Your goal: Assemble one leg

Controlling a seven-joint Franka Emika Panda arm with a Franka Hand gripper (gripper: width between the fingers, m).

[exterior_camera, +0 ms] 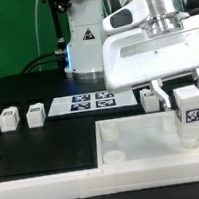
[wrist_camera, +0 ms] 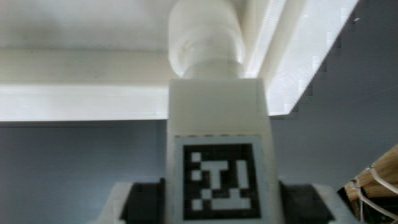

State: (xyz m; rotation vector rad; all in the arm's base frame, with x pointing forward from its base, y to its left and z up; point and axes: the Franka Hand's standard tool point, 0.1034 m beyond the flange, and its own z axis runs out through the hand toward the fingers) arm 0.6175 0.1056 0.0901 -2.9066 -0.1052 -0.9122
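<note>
Over the white panel [exterior_camera: 144,147], at its corner on the exterior view's right, gripping the leg [exterior_camera: 190,120] upright in the clamped claw [exterior_camera: 187,97], long axis vertical, lower end aimed down at that corner, contact unclear.

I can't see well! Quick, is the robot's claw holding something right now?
The gripper is closed, holding the leg.
</note>
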